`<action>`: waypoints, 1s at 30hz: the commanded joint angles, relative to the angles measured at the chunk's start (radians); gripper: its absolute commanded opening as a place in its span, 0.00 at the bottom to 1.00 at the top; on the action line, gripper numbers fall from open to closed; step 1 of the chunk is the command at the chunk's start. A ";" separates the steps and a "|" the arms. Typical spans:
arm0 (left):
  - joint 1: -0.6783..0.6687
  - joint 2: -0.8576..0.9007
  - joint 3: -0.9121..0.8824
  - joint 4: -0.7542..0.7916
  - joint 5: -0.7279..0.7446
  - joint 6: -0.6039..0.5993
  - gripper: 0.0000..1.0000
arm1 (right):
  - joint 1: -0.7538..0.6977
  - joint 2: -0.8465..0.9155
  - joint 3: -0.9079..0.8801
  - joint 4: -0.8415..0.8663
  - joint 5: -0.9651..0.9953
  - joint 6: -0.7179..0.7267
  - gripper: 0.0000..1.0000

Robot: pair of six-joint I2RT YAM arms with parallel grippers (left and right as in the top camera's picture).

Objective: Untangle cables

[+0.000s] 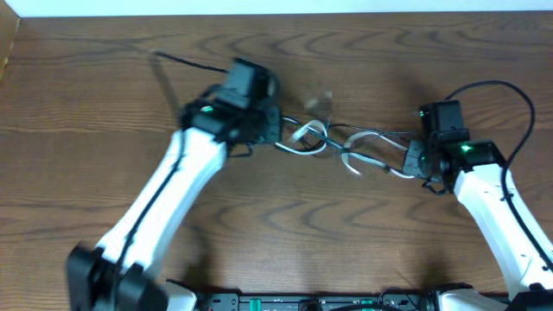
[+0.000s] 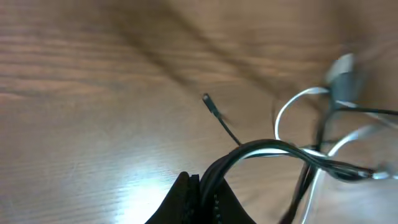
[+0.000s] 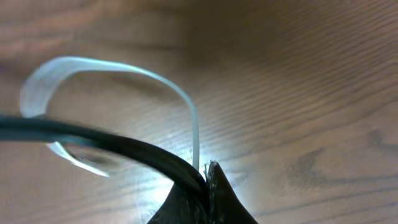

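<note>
The cables hang knotted above the wooden table between my two grippers. The black cable (image 1: 371, 134) and the white cable (image 1: 350, 161) cross in loops there. My left gripper (image 1: 275, 130) sits at the knot's left end, shut on the black cable (image 2: 261, 148), which arcs right from the jaws (image 2: 200, 182). A white loop (image 2: 291, 102) and a thin black plug tip (image 2: 206, 98) lie beyond. My right gripper (image 1: 413, 160) is at the knot's right end. Its fingertips (image 3: 208, 171) pinch the black cable (image 3: 93, 134), and the white cable (image 3: 124, 67) curves down into the same spot.
The left arm's own black lead arches out behind the left gripper and back down along the arm. The right arm's own thick black lead (image 1: 510, 95) arches over the table's right side. A dark equipment rail (image 1: 328, 302) lines the front edge.
</note>
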 commanded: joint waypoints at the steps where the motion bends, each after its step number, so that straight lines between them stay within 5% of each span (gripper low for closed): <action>1: 0.087 -0.075 0.002 -0.006 0.015 0.007 0.07 | -0.081 -0.002 0.006 0.005 0.124 0.023 0.01; 4: 0.086 -0.089 0.002 -0.007 0.132 -0.003 0.07 | -0.085 -0.002 0.006 0.045 -0.029 0.000 0.04; 9: 0.063 -0.077 0.002 -0.006 0.183 0.002 0.08 | -0.076 -0.002 0.006 0.145 -0.414 -0.179 0.40; 14: 0.062 -0.077 0.002 -0.006 0.188 0.003 0.07 | -0.056 -0.002 0.006 0.171 -0.548 -0.263 0.56; 24: 0.060 -0.115 0.010 0.075 0.465 0.212 0.08 | -0.036 -0.002 0.006 0.179 -0.559 -0.310 0.64; 30: 0.060 -0.227 0.029 0.176 0.509 0.222 0.11 | -0.036 -0.002 0.006 0.178 -0.539 -0.311 0.64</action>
